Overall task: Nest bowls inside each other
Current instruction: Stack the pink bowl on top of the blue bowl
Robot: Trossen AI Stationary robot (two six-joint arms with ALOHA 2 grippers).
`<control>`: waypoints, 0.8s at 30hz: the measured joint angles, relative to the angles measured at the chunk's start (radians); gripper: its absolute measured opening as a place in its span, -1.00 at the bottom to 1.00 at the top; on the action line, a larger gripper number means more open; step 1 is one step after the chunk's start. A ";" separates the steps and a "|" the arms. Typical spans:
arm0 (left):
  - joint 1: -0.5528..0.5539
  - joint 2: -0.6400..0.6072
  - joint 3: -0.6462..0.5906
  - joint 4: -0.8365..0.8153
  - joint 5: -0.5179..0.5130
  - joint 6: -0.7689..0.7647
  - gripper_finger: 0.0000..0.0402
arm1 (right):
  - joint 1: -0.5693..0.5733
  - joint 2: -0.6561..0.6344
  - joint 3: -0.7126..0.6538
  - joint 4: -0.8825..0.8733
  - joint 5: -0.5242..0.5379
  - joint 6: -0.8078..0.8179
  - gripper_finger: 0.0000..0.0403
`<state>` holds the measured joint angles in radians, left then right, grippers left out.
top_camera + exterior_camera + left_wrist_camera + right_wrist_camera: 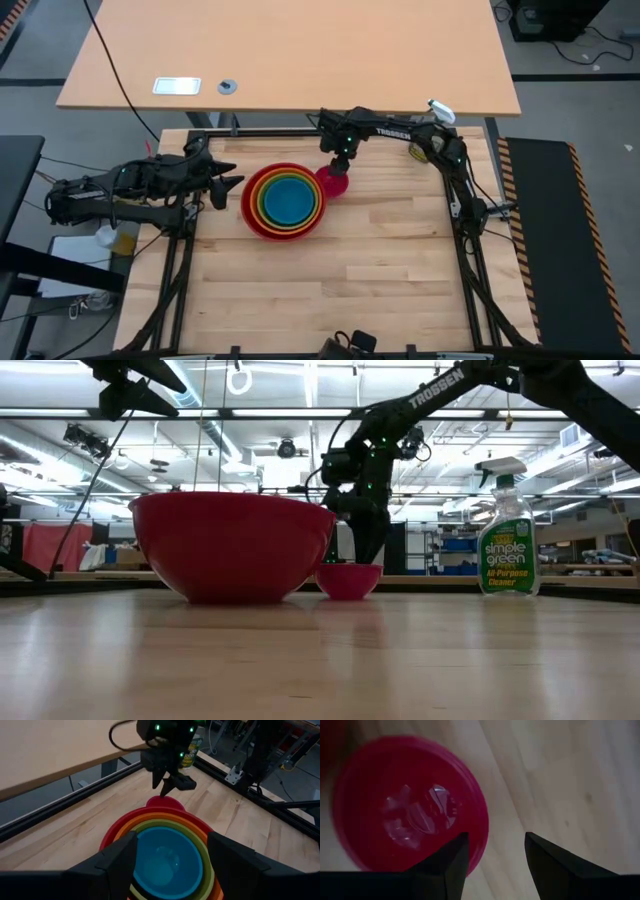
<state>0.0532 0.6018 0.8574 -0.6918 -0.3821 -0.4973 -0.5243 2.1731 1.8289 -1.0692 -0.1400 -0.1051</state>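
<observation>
The red bowl (251, 207) rests on its base on the table and holds the orange, lime green and blue bowl (290, 198) nested inside it. The small magenta bowl (410, 802) stands on the table against the red bowl's far right side (348, 581). My right gripper (495, 852) points down, open, just above the magenta bowl's rim. One finger (451, 860) is over the rim and the other (547, 862) is outside it, over bare wood. I see no touch. My left gripper (172, 865) hovers open to the left of the stack (226, 186).
A clear spray bottle (507, 540) stands at the table's far right corner (437, 112). Black frame rails (470, 230) run along the table's sides. The near half of the wooden tabletop (330, 290) holds no objects.
</observation>
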 joint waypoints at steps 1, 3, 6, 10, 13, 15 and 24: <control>0.000 0.000 0.000 0.000 0.000 0.000 0.22 | 0.001 0.000 -0.020 0.016 -0.002 0.000 -0.01; 0.000 0.000 0.000 0.000 -0.002 -0.005 0.22 | 0.005 0.000 -0.054 0.043 -0.019 0.003 -0.01; 0.000 0.000 0.000 0.000 -0.005 -0.006 0.22 | 0.019 0.000 -0.102 0.083 -0.030 0.007 -0.01; 0.000 0.000 0.000 0.000 -0.006 -0.008 0.22 | 0.047 0.001 -0.142 0.112 -0.007 0.008 -0.06; 0.000 0.000 0.000 0.000 -0.006 -0.008 0.22 | 0.067 0.001 -0.161 0.135 0.017 0.018 -0.17; 0.000 0.000 0.000 0.000 -0.006 -0.008 0.22 | 0.077 0.001 -0.174 0.148 0.031 0.037 -0.30; 0.000 0.000 0.000 0.000 -0.005 -0.009 0.22 | 0.083 -0.008 -0.169 0.128 0.041 0.171 -0.92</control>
<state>0.0532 0.6018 0.8574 -0.6918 -0.3874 -0.5060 -0.4415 2.1653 1.6595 -0.9414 -0.0985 0.0656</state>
